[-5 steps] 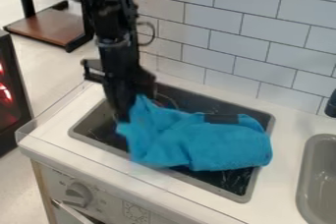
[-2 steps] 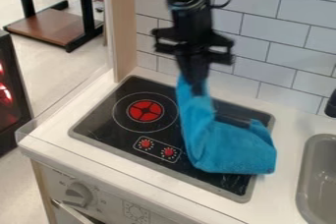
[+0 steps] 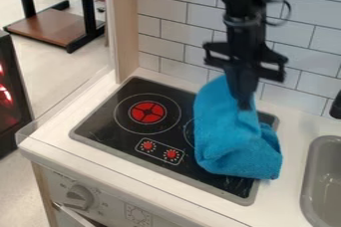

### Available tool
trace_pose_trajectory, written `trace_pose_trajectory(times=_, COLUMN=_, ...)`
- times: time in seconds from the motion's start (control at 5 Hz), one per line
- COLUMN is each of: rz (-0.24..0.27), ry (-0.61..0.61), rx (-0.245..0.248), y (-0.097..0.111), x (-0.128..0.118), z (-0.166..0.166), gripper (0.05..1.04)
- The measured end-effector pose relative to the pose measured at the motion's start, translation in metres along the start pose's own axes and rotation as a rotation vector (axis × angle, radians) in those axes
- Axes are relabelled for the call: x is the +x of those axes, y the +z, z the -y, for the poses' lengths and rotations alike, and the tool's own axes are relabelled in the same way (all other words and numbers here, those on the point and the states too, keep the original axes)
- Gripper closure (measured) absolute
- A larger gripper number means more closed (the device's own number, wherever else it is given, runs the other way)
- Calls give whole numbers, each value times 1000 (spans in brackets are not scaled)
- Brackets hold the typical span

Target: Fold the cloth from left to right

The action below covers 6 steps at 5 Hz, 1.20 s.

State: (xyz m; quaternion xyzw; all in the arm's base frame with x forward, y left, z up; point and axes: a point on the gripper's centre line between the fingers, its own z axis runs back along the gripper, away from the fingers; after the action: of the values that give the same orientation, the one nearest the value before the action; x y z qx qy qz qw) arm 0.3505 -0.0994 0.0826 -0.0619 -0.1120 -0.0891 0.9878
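Two black fingers of the gripper (image 3: 244,102) hang pointing down, drawn together on the blue cloth (image 3: 226,134), pinching its upper part. The cloth rises in a bunched, slanting heap beside them, its peak to the left of the fingers, its lower part resting on the right side of the black stovetop (image 3: 105,121). Its lower right corner reaches across the stovetop's grey rim, and its left edge partly covers a thin burner ring (image 3: 188,131). Farther left lie a red burner (image 3: 147,112) inside its own ring and, in front of it, two red knob shapes (image 3: 160,150). Around the stovetop runs the white counter (image 3: 80,102), with a grey sink (image 3: 326,186) at the right. Behind stands the white tile wall (image 3: 173,24), with a wooden panel (image 3: 124,27) at its left end; below the counter's front edge is a grey dial (image 3: 80,197).
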Motion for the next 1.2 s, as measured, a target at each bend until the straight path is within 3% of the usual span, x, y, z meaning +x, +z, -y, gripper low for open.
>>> trace_pose_trajectory(times=0.6, rz=-69, ry=-76, rx=49, y=-64, x=1, z=19, gripper=1032)
trace_pose_trajectory(times=0.8, rz=-81, ry=-91, rx=58, y=-71, x=-2, z=21, gripper=1010)
trace_pose_trajectory(times=1.0, rz=-105, ry=-80, rx=41, y=-75, x=-7, z=23, gripper=855)
trace_pose_trajectory(times=1.2, rz=-134, ry=-70, rx=48, y=-78, x=-16, z=21, gripper=615)
